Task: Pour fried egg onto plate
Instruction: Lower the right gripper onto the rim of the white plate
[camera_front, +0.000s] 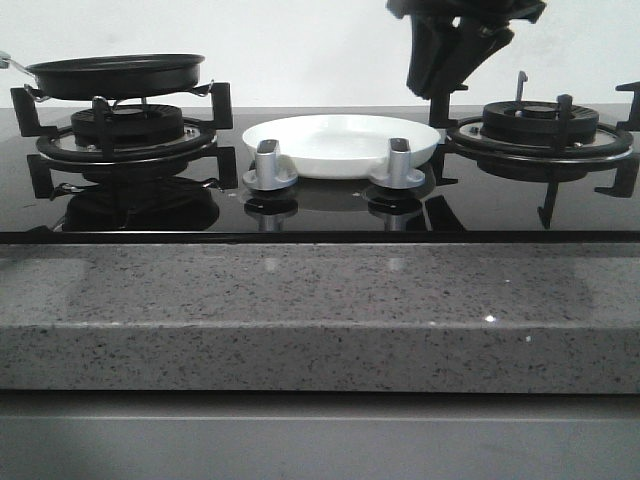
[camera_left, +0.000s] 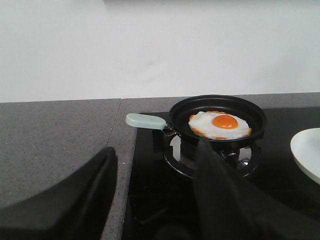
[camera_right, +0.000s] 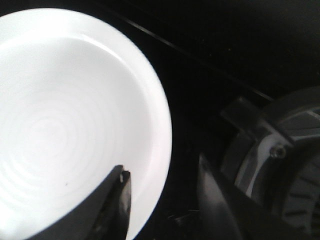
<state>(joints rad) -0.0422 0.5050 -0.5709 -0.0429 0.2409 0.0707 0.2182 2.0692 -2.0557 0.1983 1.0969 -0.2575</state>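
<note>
On the left burner sits the black frying pan (camera_left: 216, 116) with the fried egg (camera_left: 220, 125) inside. Plate (camera_front: 340, 142) sits mid-hob between the 2 burners. Left gripper (camera_left: 155, 195) is spread wide, grasping nothing; right gripper (camera_right: 162, 200) hangs released over the plate's rim.

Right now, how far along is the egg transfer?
Nothing done yet. The fried egg lies in the black pan on the left burner; the plate is bare. Left gripper open, short of the pan handle; right gripper open above the plate's rim. Grasping and pouring remain.
</note>
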